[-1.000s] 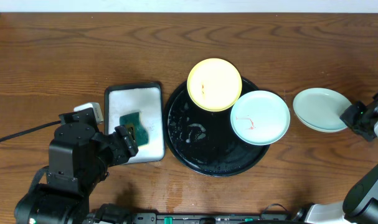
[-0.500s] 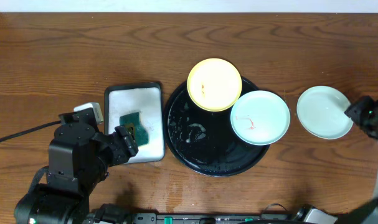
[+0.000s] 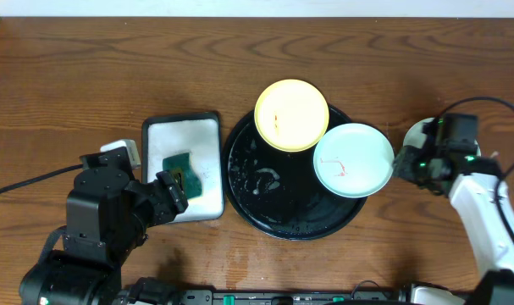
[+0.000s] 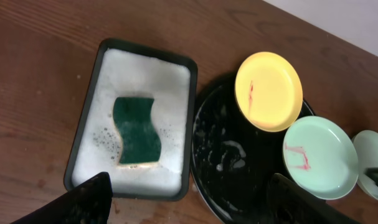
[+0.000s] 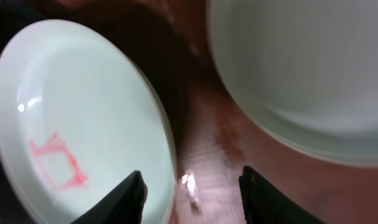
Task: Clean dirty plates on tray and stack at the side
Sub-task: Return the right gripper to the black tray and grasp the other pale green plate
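Right gripper (image 3: 403, 161), jaws spread and empty, mid-right of frame: straddle smeared green plate's (image 3: 353, 159) right rim squarely before clamping.

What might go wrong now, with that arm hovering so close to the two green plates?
The open right gripper hangs over the narrow gap between the red-smeared pale mint plate and the clean pale mint plate; it might bump either. The smeared plate overhangs the rim of the round black tray, so a nudge could tip or slide it. Glossy rims may slip from its grip.
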Available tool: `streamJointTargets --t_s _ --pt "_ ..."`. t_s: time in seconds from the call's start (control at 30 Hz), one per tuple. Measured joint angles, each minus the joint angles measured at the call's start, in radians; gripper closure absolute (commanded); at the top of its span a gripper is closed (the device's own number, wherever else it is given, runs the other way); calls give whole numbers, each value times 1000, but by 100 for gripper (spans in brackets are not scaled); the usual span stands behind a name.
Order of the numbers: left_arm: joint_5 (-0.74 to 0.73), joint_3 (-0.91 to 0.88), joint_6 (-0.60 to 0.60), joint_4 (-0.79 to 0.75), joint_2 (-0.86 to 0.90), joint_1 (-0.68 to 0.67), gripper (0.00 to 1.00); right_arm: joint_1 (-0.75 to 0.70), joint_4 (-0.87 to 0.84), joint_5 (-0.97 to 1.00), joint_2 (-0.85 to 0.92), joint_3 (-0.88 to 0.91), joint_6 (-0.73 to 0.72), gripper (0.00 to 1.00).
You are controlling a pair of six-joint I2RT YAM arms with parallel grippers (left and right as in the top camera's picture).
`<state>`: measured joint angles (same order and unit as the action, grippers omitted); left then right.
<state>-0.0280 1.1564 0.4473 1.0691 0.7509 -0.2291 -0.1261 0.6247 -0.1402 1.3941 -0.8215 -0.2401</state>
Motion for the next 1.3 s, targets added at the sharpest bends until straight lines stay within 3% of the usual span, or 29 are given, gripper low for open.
streamJointTargets --t_s 0.07,0.2,0.23,0.4,0.77,1.07,1.1,1.17,1.3 --pt "0 0 0 0 0 0 20 30 -100 3 15 41 24 60" --pt "0 0 0 0 0 0 20 79 -189 8 32 77 61 95" --pt "0 0 0 1 0 0 20 82 -196 13 36 78 68 99" --pt "0 0 0 1 0 0 20 82 -179 22 35 76 69 99" --pt "0 0 0 1 0 0 20 98 100 -28 -143 -70 -3 99" --pt "0 0 0 0 0 0 20 334 111 -75 -119 -4 -179 99" --pt "0 0 0 1 0 0 20 367 87 -66 -102 13 -200 98" --pt "0 0 0 0 0 0 20 418 39 -26 -63 31 -195 75" --pt "0 0 0 0 0 0 20 422 -51 54 -39 33 -65 66"
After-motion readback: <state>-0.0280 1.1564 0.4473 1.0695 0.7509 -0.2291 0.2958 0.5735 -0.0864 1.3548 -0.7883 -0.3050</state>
